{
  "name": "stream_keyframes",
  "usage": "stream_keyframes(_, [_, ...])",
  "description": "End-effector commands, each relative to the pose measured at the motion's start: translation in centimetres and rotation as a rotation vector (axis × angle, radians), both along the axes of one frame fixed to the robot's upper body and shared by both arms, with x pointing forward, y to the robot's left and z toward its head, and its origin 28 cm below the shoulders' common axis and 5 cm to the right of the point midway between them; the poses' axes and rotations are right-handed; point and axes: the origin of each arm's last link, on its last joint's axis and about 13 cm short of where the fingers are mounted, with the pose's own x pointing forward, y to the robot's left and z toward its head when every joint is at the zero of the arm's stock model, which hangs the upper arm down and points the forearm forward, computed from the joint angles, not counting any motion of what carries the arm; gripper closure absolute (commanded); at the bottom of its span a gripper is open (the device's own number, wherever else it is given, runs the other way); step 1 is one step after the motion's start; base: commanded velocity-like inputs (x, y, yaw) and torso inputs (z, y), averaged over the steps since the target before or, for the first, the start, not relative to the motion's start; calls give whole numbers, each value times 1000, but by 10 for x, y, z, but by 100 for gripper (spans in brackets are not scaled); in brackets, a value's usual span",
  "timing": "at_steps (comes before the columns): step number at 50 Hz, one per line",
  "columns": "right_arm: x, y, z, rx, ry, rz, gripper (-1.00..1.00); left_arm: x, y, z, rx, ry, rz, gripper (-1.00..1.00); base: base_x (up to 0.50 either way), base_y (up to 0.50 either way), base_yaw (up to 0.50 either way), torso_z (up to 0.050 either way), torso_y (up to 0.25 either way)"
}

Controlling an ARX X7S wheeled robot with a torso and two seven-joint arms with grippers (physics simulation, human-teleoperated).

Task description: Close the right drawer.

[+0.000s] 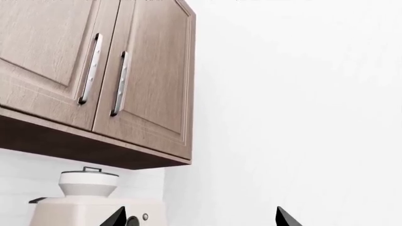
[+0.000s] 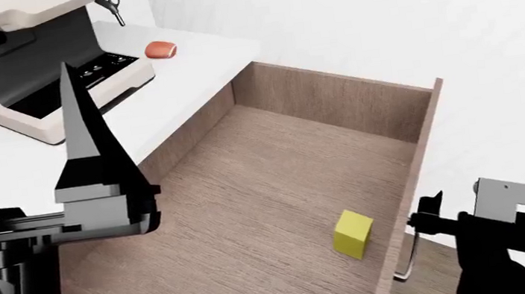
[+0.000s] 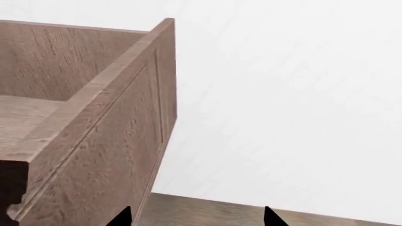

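At the left of the head view the left gripper [image 2: 92, 149] is raised above the counter [image 2: 3, 160] near the coffee machine [image 2: 22, 64], its jaws spread wide and holding nothing. To its right the right drawer [image 2: 248, 194] is pulled far out from under the counter, a yellow block [image 2: 353, 233] on its floor, so I judge the closing not yet begun. Farthest right, the right gripper [image 2: 429, 213] sits just outside the drawer front by the bar handle [image 2: 408, 253], jaws apart and empty; the whole push is left.

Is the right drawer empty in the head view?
No: a small yellow block sits on the floor of the open right drawer, near its front panel.
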Motion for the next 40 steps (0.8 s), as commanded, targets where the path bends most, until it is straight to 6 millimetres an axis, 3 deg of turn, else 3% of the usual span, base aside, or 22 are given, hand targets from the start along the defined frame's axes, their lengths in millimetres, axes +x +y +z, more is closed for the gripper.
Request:
stream_keyframes(1, [8, 6, 0, 6, -4, 31, -100, -1, 0, 2, 2, -4, -1, -100, 0, 0, 0, 0, 0])
stream_keyframes(20, [19, 14, 1, 15, -14, 82, -100, -1, 1, 1, 0, -3, 0, -100, 0, 0, 0, 0, 0])
stream_keyframes(35, [33, 24, 13, -11, -31, 150, -100, -1, 3, -2, -7, -4, 5, -100, 0, 0, 0, 0, 0])
stream_keyframes(36, [47, 29, 7, -41, -75, 172, -100, -1, 3, -2, -7, -2, 5, -100, 0, 0, 0, 0, 0])
stream_keyframes(38, [52, 27, -15, -45, -83, 169, -100, -1, 3, -2, -7, -3, 7, -100, 0, 0, 0, 0, 0])
stream_keyframes(40, [52, 30, -10, -1, -43, 172, -100, -2, 3, -1, -7, -4, 7, -100, 0, 0, 0, 0, 0])
